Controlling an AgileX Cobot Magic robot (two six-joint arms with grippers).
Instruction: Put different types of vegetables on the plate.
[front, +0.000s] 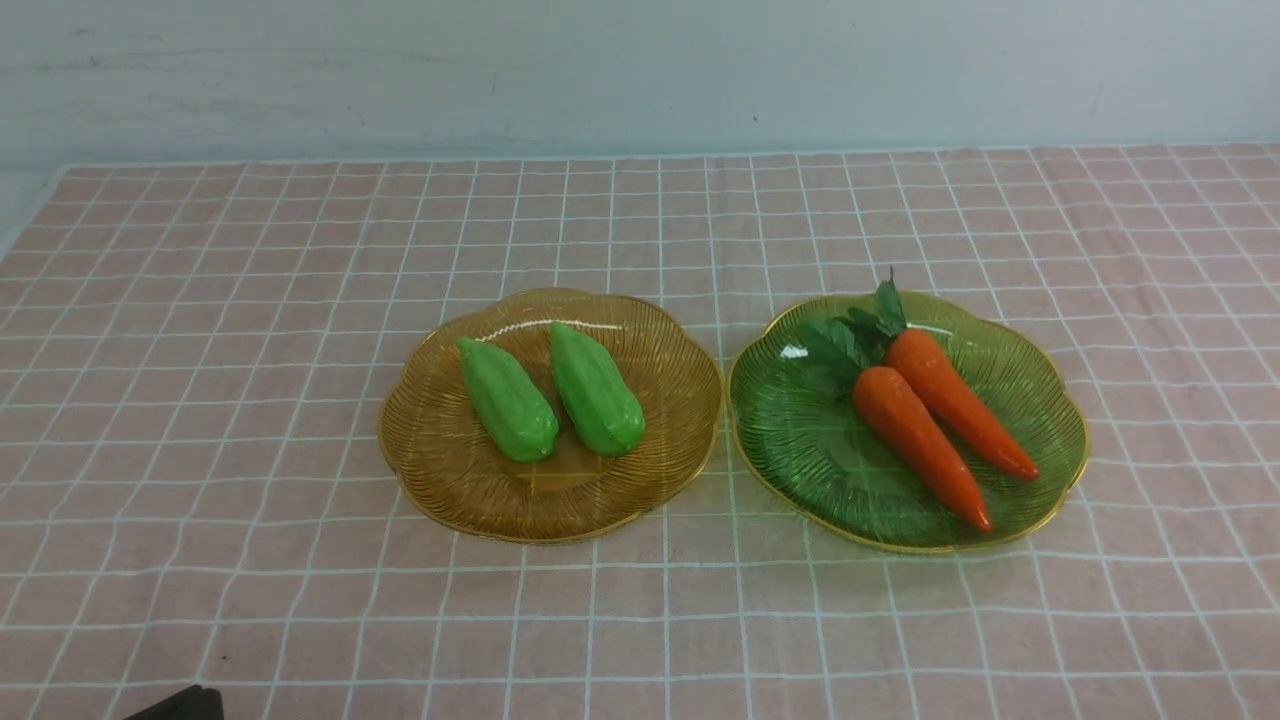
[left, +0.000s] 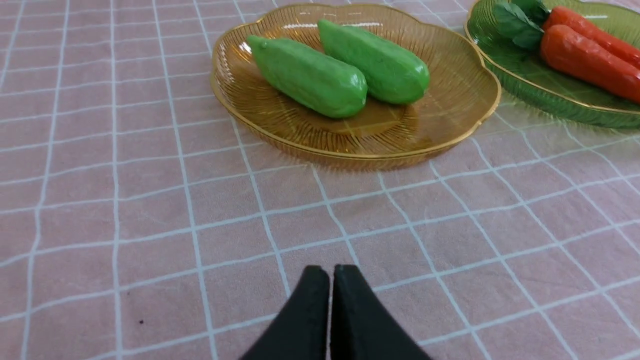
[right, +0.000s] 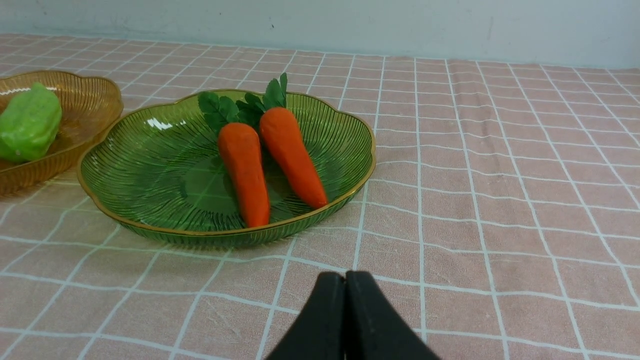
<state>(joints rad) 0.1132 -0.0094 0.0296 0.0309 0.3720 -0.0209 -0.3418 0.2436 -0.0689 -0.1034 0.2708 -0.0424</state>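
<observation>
Both tools, left (left: 330, 272) and right (right: 345, 277), hover pressed together and empty over the pink checked desk (front: 200, 450), well short of the two glossy green ridged plastic gourds (front: 550, 395) on the amber ribbed plate (front: 650, 480) and the two orange toy carrots (front: 930, 420) on the green ribbed plate (front: 800, 450).

I see a desk (front: 640, 620) covered in a pink cloth (front: 250, 300) with a white grid, and behind its far edge a pale, slightly scuffed wall (front: 640, 70).
</observation>
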